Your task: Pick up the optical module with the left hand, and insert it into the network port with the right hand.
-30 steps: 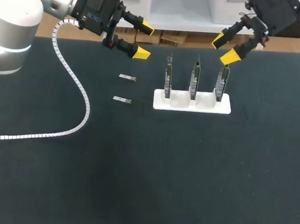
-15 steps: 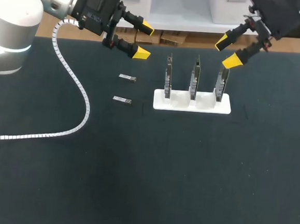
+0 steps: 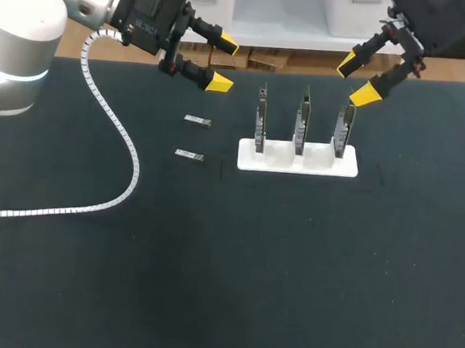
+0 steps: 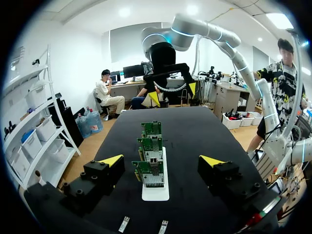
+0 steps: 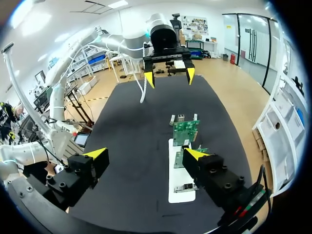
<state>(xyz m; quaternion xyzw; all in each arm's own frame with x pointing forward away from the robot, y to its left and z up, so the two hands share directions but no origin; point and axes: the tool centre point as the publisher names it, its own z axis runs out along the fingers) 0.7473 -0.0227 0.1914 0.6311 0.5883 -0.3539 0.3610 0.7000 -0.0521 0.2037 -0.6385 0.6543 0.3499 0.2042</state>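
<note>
At the far left, our left gripper [image 3: 223, 64] hangs over the dark table [image 3: 224, 286] with its yellow fingers wide apart and nothing in them. Just nearer than it, the far optical module [image 3: 197, 121] and the near optical module [image 3: 190, 154] lie flat on the table, a little apart. To their right, a white holder [image 3: 298, 165] has three green boards [image 3: 303, 119] standing up in it, and our right gripper [image 3: 356, 80] hangs over the right one, wide open and empty.

Head view looks down from above; wrist views face each other across the port cards [image 3: 302, 121]
</note>
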